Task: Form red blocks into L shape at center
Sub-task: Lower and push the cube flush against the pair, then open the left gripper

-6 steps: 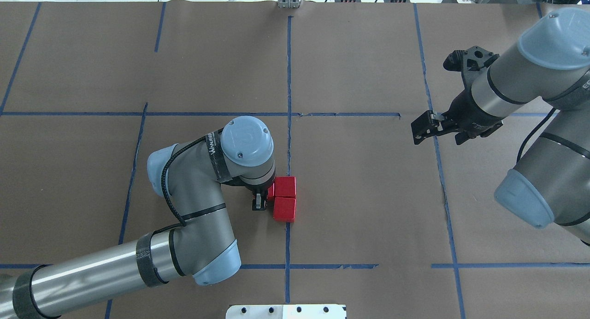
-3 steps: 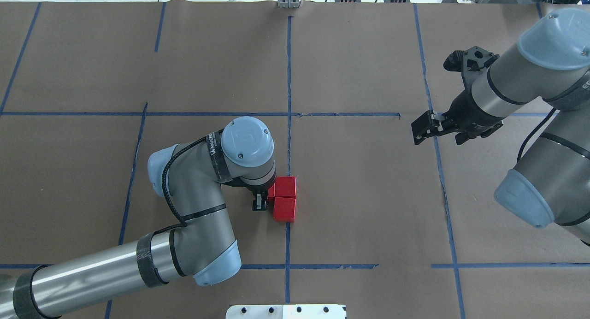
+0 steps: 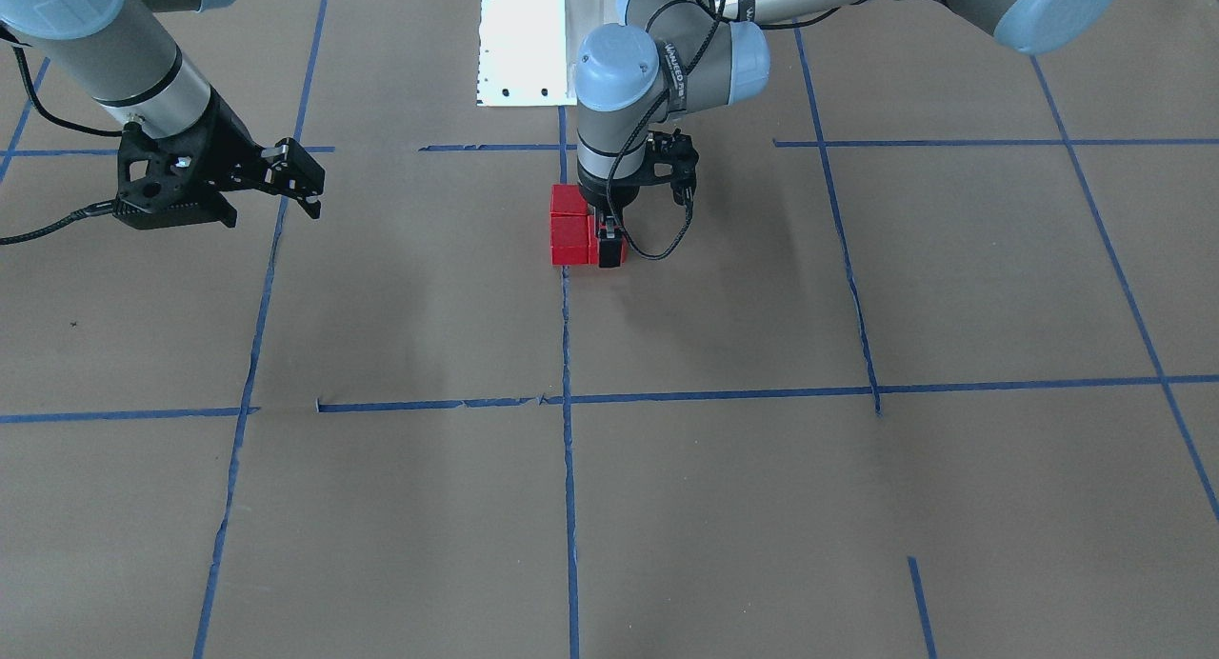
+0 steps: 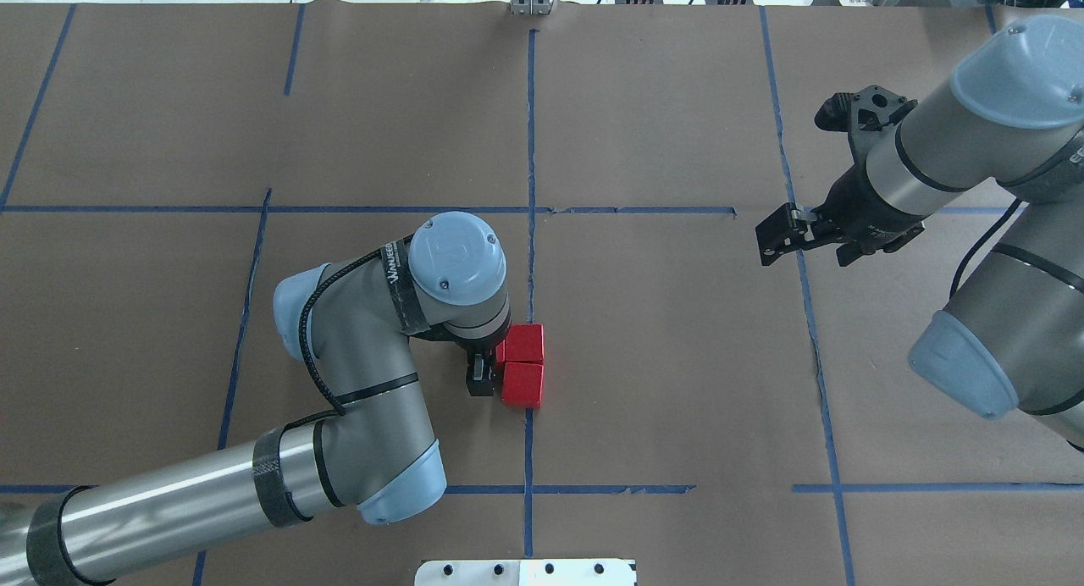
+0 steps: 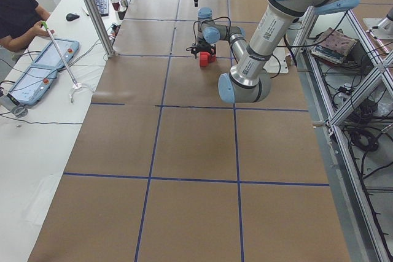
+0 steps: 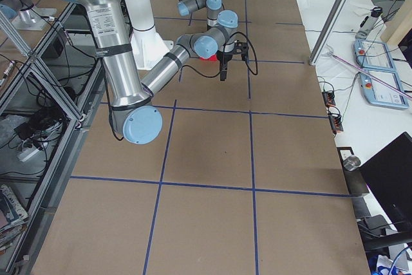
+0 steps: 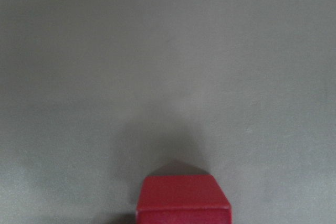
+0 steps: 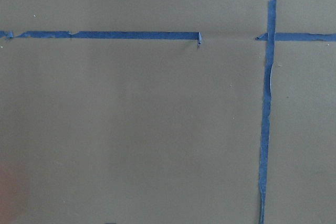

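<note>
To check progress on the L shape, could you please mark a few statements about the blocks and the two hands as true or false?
1. The three red blocks sit clustered by the blue tape line. True.
2. The right hand holds a block. False: it hangs empty, far from them.
3. The left hand is down at the blocks. True.
4. One block is stacked on another. False: all rest on the brown paper in one layer.
</note>
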Robot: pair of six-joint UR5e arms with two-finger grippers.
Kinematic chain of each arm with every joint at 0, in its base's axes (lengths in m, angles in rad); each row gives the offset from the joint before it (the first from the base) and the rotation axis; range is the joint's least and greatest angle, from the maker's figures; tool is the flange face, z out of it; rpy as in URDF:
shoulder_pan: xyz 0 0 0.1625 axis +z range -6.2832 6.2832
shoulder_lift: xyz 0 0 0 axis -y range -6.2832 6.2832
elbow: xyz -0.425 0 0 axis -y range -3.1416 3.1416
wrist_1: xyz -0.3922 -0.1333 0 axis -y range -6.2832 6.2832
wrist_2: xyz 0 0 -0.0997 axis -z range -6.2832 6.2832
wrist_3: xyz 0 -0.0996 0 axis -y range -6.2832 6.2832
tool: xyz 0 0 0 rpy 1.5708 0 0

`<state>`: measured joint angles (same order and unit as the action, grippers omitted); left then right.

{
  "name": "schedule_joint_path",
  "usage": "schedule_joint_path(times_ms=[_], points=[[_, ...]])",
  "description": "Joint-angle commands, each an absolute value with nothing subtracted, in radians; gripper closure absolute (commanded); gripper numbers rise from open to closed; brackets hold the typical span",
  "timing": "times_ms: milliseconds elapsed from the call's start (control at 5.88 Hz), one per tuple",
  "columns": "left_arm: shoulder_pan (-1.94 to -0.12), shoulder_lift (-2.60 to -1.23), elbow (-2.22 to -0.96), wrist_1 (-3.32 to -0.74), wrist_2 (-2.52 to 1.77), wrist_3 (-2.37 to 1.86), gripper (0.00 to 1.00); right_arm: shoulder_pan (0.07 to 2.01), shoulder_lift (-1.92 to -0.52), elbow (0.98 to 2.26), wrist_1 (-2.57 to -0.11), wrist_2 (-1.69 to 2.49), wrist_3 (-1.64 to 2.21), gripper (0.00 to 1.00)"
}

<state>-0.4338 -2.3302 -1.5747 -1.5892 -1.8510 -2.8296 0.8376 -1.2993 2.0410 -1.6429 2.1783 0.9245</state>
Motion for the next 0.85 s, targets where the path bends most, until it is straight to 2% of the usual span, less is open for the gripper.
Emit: schedule_joint_path(times_ms=[0, 340, 680], points=[[-0.469, -2.329, -1.638, -1.574, -1.858, -2.794, 0.00, 0.838, -1.299, 2.042, -1.643, 2.178, 0.925, 0.00], [-0.514, -2.319, -1.719, -1.511, -1.862, -2.717, 0.00, 0.839, -1.299, 2.043, -1.643, 2.178, 0.923, 0.00], [-0.561, -2.199, -1.883, -1.479, -1.910, -2.395, 0.00, 0.863, -1.318, 2.039, -1.644, 2.181, 0.911, 0.00]])
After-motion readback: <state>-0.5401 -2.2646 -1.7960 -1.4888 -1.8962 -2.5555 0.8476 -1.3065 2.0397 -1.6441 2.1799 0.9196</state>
